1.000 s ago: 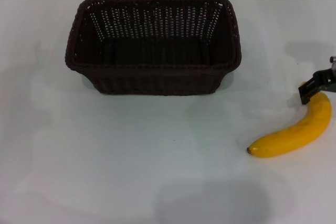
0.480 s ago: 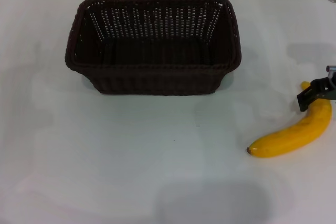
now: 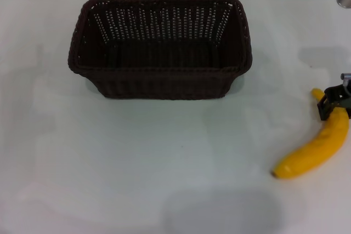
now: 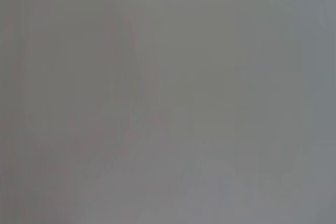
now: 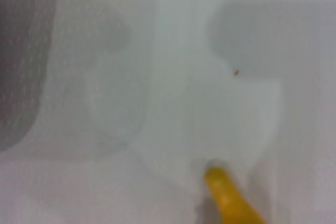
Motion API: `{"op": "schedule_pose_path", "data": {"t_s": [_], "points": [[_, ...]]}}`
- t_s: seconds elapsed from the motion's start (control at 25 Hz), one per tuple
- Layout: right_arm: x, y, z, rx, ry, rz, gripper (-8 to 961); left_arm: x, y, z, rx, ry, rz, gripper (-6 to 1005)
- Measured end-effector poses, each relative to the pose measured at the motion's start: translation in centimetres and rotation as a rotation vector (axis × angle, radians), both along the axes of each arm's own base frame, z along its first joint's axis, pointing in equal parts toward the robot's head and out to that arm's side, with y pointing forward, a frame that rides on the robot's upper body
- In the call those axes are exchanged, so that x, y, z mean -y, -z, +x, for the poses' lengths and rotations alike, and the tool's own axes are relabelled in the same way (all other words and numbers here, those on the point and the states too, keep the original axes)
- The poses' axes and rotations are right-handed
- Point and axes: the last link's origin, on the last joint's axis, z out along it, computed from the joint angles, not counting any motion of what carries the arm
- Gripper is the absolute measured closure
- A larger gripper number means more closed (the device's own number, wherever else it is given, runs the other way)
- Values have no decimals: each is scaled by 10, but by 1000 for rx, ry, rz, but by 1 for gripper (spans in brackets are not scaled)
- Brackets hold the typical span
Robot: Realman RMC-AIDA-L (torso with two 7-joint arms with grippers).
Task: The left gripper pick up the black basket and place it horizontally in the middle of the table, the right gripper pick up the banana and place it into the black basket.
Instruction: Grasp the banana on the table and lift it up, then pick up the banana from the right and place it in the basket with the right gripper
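Since a second ago, your curved bright yellow banana [image 3: 315,148] has swung: its dark-tipped near end has slid toward the right edge of the white tabletop [image 3: 137,157], and the fruit now lies steeper, running from about 7 o'clock up to 1 o'clock. Your right gripper [image 3: 334,101], a black finger piece on a silver-grey segment, has edged right as well and now sits at the banana's far end, close to the stem, at the 3 o'clock edge of the head view. It touches or overlaps the fruit there, but you cannot tell from these views whether its fingers are closed on the banana or merely resting against it.

Look at the right wrist view and you see only the yellow end of the banana [image 5: 229,195] against the white surface, with a dark blurred mass at one side that is probably the basket [image 5: 21,61].

Your large, very dark brown-black woven basket [image 3: 160,45] with slotted sides and a braided rim stands upright on the table at about 11 o'clock from the middle of the head view, long side across, well apart from the banana. It has not shifted.

Your left gripper appears in no view; the left wrist view shows only featureless grey.
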Motion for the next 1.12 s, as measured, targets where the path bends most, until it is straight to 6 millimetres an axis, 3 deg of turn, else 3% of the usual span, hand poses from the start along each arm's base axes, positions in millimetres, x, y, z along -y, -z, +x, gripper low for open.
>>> {"op": "schedule_pose_path", "data": {"t_s": [0.32, 0.48, 0.68, 0.72, 0.76, 1.12], "points": [[0, -5, -1, 4, -37, -21, 488, 0, 2, 1, -5, 4, -10, 167], [0, -10, -5, -4, -71, -31, 491, 0, 2, 1, -4, 4, -9, 167], [-6, -28, -24, -59, -145, 3, 492, 1, 1, 0, -3, 5, -5, 167], [-14, -42, -45, -67, -226, 32, 492, 1, 1, 0, -3, 4, -4, 167], [-16, -44, -48, -68, -238, 36, 493, 1, 2, 0, -2, 4, -5, 167], [-44, -69, -142, -76, -578, 75, 494, 2, 1, 0, 4, 5, 1, 167]]}}
